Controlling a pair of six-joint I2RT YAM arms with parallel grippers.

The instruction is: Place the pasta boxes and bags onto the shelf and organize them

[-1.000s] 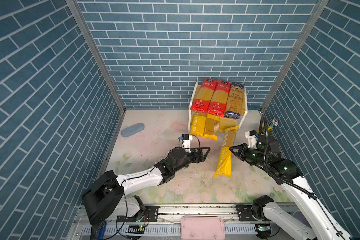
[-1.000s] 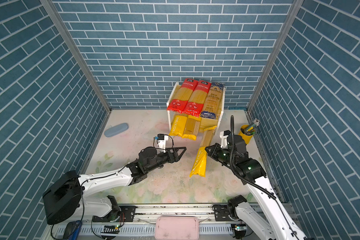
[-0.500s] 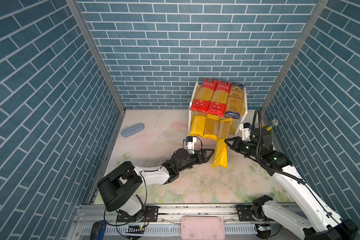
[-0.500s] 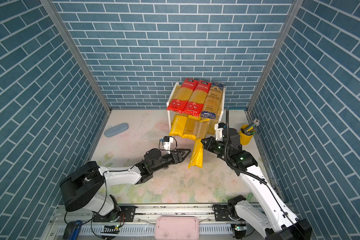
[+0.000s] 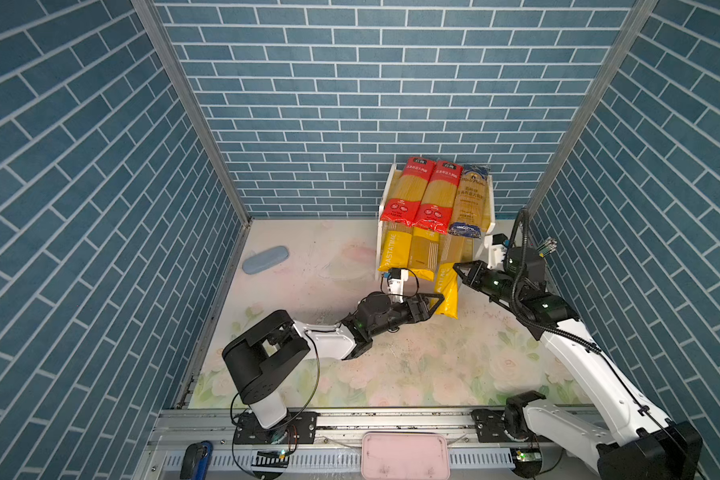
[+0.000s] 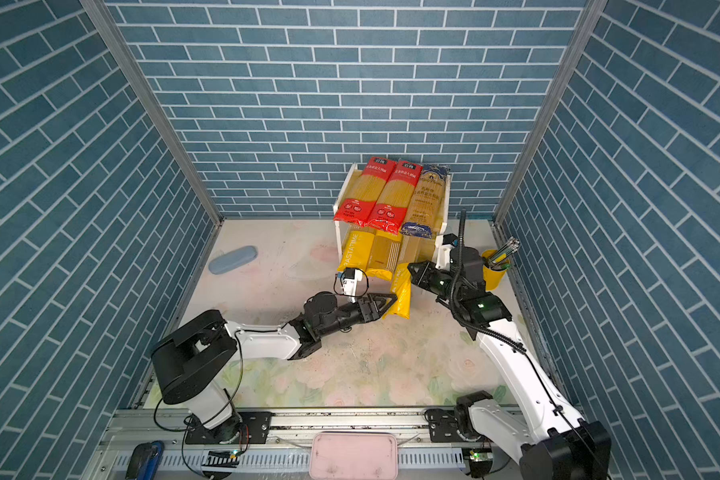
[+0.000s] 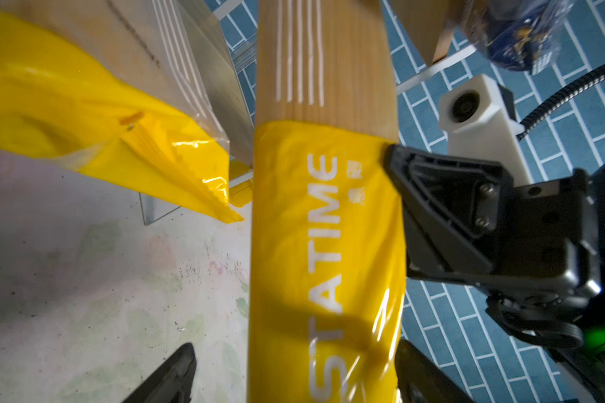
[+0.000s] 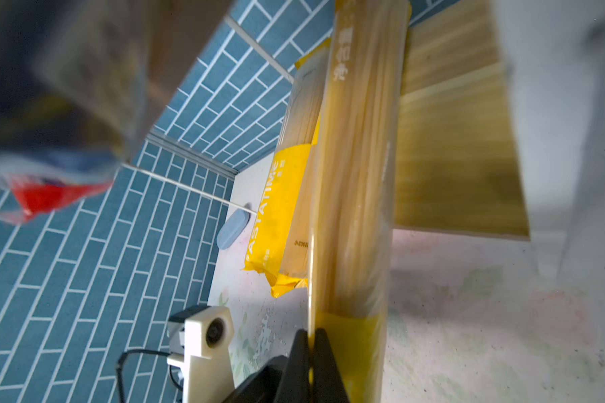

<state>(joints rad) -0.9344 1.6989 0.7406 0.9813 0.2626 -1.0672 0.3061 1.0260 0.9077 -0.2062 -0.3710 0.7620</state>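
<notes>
The right gripper [image 8: 310, 336] is pinched tight on the side seam of a yellow PASTATIME packet [image 5: 447, 291]. The left gripper [image 5: 438, 301] is spread wide astride the packet's near end. The packet's far end reaches onto the lower board of the shelf [image 5: 491, 208], and the rest juts out in front.

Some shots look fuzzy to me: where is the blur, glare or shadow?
Right wrist view: the red packet end near the lens is out of focus. Left wrist view: glare streaks and a shadow band cross the yellow PASTATIME packet.
</notes>
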